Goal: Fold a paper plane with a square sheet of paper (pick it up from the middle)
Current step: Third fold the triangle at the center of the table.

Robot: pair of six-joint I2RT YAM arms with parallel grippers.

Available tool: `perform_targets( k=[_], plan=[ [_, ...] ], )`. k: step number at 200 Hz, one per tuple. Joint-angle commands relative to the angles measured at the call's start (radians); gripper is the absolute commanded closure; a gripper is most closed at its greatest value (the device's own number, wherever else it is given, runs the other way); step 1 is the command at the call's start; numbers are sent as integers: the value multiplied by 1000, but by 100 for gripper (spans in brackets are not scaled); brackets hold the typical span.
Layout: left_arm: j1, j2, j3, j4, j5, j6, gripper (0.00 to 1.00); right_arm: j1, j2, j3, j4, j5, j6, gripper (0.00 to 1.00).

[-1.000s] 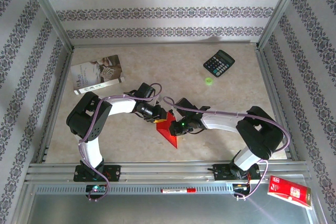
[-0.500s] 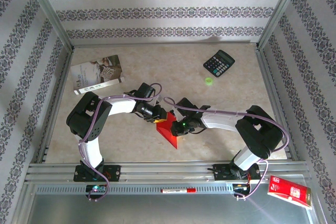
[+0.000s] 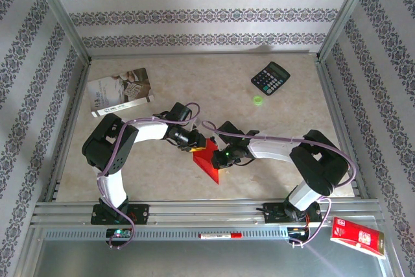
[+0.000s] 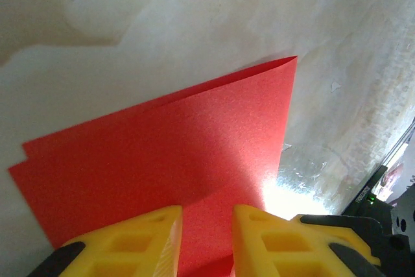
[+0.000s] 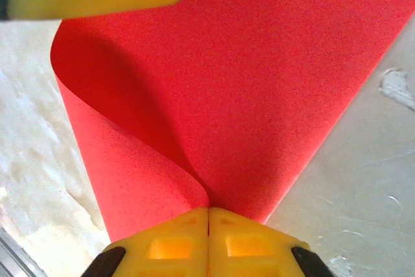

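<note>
Thin bright red square sheet of paper [image 3: 211,168] lay folded mid-tabletop between the two arms. It was a wedge with its sharp tip toward the near edge, long axis running diagonally from far-left to near-right. The left pincer [image 3: 200,145] sat on its far-left edge, yellow fingers [image 4: 146,238] narrowly apart, red showing in the gap. Right pincer [image 5: 208,212] was closed tight on a curled-up flap of the sheet [image 5: 259,82]. Both pincers crowded the sheet's far end. On the beige marbled tabletop [image 3: 194,82], well apart from the sheet, were a black calculator [image 3: 270,78] and small green round piece [image 3: 258,100] far-right, and a grey-white printed booklet [image 3: 120,92] far-left. A glossy red packet with yellow trim [image 3: 358,237] lay beyond the near rail.
</note>
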Motion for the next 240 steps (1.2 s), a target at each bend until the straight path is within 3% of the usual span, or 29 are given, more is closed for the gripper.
perform_targets(
  k=[1, 240],
  plan=[
    [-21, 41, -4, -71, -58, 22, 73, -10, 16, 24, -15, 14, -24, 93],
    [-29, 38, -3, -73, -56, 24, 73, -24, 7, 41, -54, 32, -50, 95]
  ],
)
